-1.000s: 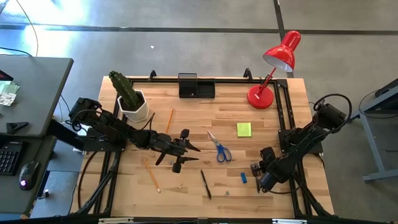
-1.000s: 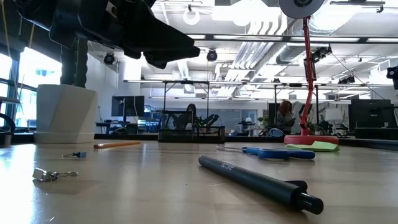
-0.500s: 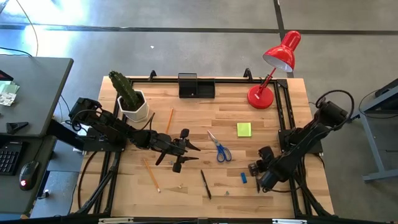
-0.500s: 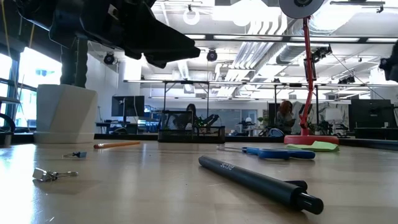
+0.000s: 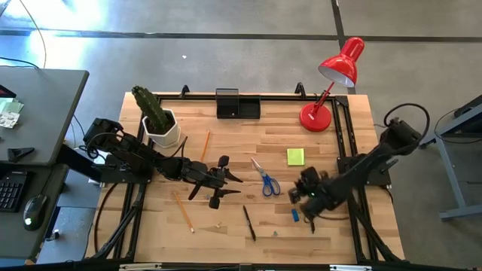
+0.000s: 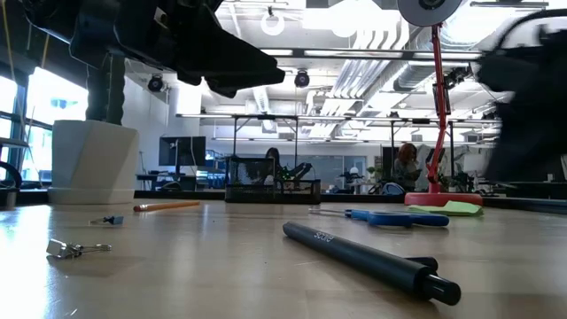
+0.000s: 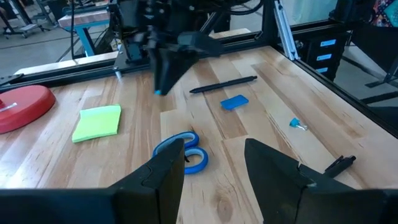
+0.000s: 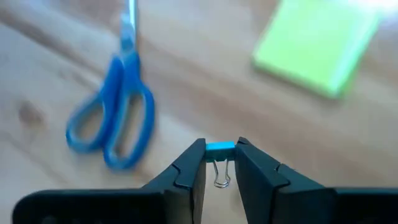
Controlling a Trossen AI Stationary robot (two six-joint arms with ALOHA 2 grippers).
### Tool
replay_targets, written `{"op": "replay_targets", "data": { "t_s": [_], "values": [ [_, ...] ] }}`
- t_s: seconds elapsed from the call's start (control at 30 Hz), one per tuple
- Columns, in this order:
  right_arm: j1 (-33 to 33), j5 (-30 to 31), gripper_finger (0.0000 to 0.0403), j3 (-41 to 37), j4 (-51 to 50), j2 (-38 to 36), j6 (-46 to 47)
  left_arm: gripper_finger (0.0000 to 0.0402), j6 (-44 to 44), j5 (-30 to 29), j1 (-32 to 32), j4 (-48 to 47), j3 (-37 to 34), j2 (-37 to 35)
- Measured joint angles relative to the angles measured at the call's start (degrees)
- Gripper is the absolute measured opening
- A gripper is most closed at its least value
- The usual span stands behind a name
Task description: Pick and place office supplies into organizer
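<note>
Right gripper (image 8: 221, 155) clamped on a small blue binder clip (image 8: 220, 148), held above the counter (image 5: 226, 147) just right of the blue-handled scissors (image 5: 265, 179), near the green sticky-note pad (image 5: 295, 156). Left gripper (image 5: 226, 183) hovering left of the scissors, fingers (image 7: 163, 177) apart, holding nothing. Black organizer (image 5: 237, 104) at the far edge, centre. Blue eraser (image 5: 295, 215) and black pen (image 5: 248, 223) lying near the front; two pencils (image 5: 183, 210) on the left side.
</note>
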Motion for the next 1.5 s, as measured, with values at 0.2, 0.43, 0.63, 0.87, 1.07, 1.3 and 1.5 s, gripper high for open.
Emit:
{"op": "replay_targets", "data": {
  "t_s": [0.2,0.43,0.63,0.87,1.07,1.3,1.5],
  "values": [
    [-14.4,1.1,0.0073,0.0,16.5,0.0,-30.3,0.0156,-2.6,-1.1,0.0,-2.9,0.0,-0.9],
    [-29.4,-7.1,0.0073,0.0,38.0,0.0,-62.3,0.0156,-7.7,-4.3,0.0,-14.6,0.0,-7.8],
    [-38.8,-19.4,0.0073,0.0,52.6,0.0,-77.8,0.0156,-7.4,-6.4,0.4,-21.2,0.0,-13.8],
    [-44.4,-28.1,0.0073,0.0,60.2,0.0,-85.9,0.0156,-7.4,-12.5,4.2,-22.2,0.0,-19.5],
    [-44.6,-29.9,0.0073,0.0,64.8,0.1,-91.2,0.0156,-6.0,-12.3,11.5,-22.0,1.0,-20.5],
    [-47.9,-34.1,0.0073,0.1,74.7,4.1,-94.2,0.0156,-5.9,-9.7,20.8,-22.4,5.5,-20.5],
    [-49.4,-35.7,0.0073,5.7,78.4,11.7,-96.7,0.0156,-5.3,-3.2,25.2,-22.6,10.7,-21.9]
  ]
}}
